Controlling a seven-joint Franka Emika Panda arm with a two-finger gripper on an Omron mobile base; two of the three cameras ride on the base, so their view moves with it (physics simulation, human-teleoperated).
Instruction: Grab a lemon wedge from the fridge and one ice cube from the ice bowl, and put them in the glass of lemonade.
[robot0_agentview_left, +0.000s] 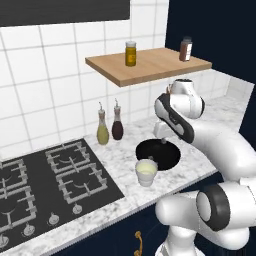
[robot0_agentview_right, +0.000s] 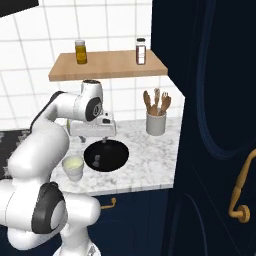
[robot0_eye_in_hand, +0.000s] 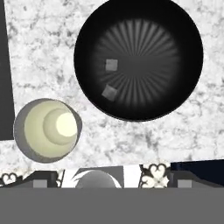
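Ice bowl (robot0_eye_in_hand: 138, 59) sits on marble counter (robot0_eye_in_hand: 183, 131) beside lemonade glass (robot0_eye_in_hand: 47, 130); white tile wall (robot0_agentview_left: 35, 85), wood shelf (robot0_agentview_left: 150, 65) above; claw (robot0_agentview_right: 104, 141) wide, empty.

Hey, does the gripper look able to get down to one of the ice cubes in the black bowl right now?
Probably yes. The open gripper hangs above the ice bowl, whose mouth is uncovered. Two ice cubes lie apart on its floor, and the glass of lemonade stands beside the bowl, off the straight way down.
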